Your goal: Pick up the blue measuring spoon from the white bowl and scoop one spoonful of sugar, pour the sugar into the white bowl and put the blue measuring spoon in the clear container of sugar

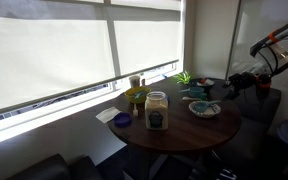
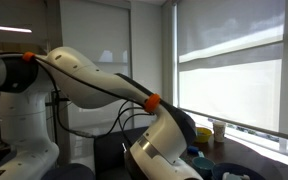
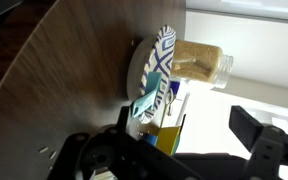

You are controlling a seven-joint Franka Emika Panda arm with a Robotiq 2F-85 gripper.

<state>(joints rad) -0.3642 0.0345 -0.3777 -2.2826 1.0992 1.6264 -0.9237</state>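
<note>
The white bowl [image 1: 205,108] stands on the round dark table, with the clear container of sugar [image 1: 156,110] beside it; pale sugar shows through its wall. In the wrist view the white bowl [image 3: 152,70] is seen nearly edge-on with a blue pattern inside, and the sugar container [image 3: 199,60] lies beyond it. A blue-teal piece, apparently the blue measuring spoon [image 3: 142,104], rests at the bowl's near rim. My gripper [image 3: 179,150] is open and empty; in an exterior view it [image 1: 236,80] hovers off the table's edge.
A small dark-blue dish [image 1: 122,120], a yellow-green bowl [image 1: 136,97], a white paper [image 1: 106,115] and a green plant [image 1: 184,77] share the table [image 1: 184,132]. A window wall runs behind. In an exterior view my arm [image 2: 114,85] blocks most of the scene.
</note>
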